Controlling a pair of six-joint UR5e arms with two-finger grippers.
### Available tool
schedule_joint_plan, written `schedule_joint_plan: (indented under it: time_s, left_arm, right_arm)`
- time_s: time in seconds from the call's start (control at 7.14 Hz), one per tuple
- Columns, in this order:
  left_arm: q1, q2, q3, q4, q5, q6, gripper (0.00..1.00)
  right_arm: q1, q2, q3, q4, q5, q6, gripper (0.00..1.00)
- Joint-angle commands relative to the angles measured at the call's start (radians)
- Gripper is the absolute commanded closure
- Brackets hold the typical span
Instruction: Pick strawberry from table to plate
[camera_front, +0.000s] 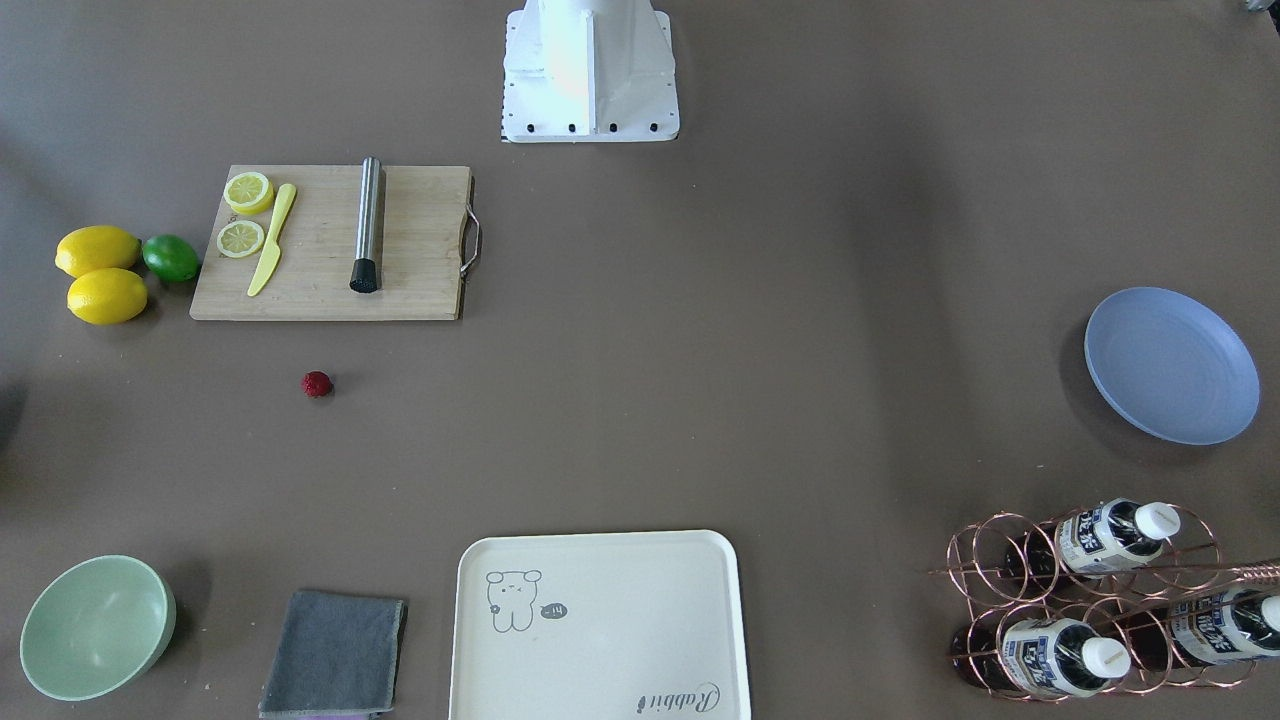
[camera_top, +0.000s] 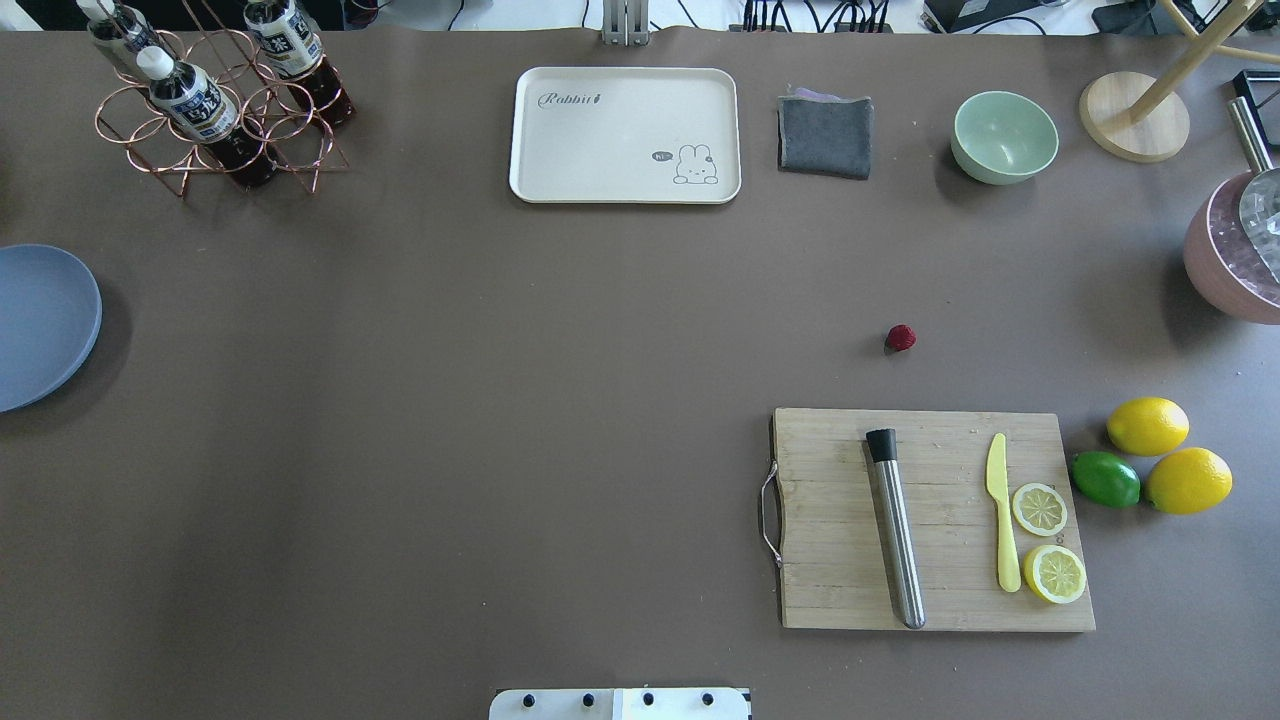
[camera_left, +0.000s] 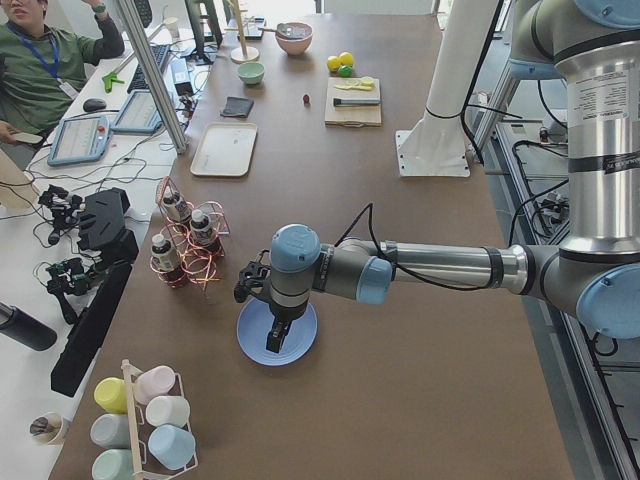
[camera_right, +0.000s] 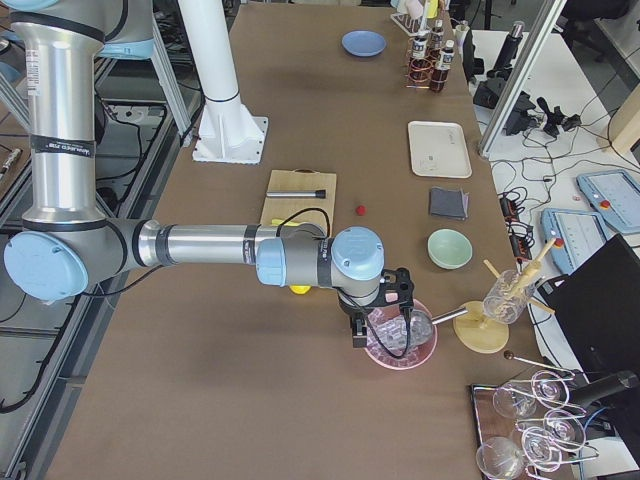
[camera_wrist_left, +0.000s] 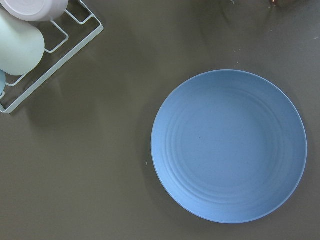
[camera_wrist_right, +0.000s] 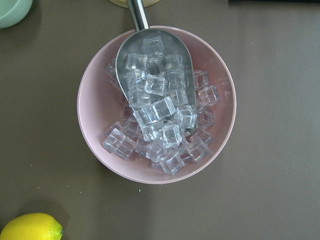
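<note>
The strawberry (camera_front: 317, 384) (camera_top: 900, 338), small and dark red, lies alone on the brown table (camera_front: 700, 350), just off the far long edge of the cutting board. The blue plate (camera_front: 1171, 365) (camera_wrist_left: 229, 146) sits empty at the table's left end. In the exterior left view my left gripper (camera_left: 273, 343) hangs over the plate (camera_left: 300, 340), pointing down; I cannot tell if it is open or shut. In the exterior right view my right gripper (camera_right: 382, 332) hovers over a pink bowl of ice, far from the strawberry (camera_right: 360, 210); its state I cannot tell either.
A wooden cutting board (camera_top: 930, 515) holds a steel muddler, yellow knife and lemon slices; two lemons and a lime (camera_top: 1105, 478) lie beside it. Along the far edge are a cream tray (camera_top: 625, 135), grey cloth (camera_top: 825, 135), green bowl (camera_top: 1004, 136) and bottle rack (camera_top: 215, 100). The ice bowl (camera_wrist_right: 156, 102) holds a scoop.
</note>
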Motion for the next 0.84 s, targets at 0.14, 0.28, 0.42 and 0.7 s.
schedule_joint_plan:
  time_s: [0.14, 0.28, 0.42, 0.7]
  left_arm:
    - [-0.001, -0.011, 0.005, 0.006, -0.005, -0.005, 0.02]
    - [-0.002, -0.007, -0.013, 0.006, -0.006, -0.003, 0.02]
    - [-0.002, -0.011, -0.024, 0.003, -0.006, -0.006, 0.02]
    - [-0.002, 0.001, -0.003, -0.006, -0.008, 0.000, 0.02]
  right_arm:
    - [0.008, -0.018, 0.015, 0.002, -0.006, -0.002, 0.00]
    - [0.009, -0.018, 0.014, 0.002, -0.004, -0.002, 0.00]
    - [0.008, -0.018, 0.014, 0.002, 0.002, 0.000, 0.00]
    - [0.008, -0.019, 0.014, 0.002, 0.002, -0.002, 0.00]
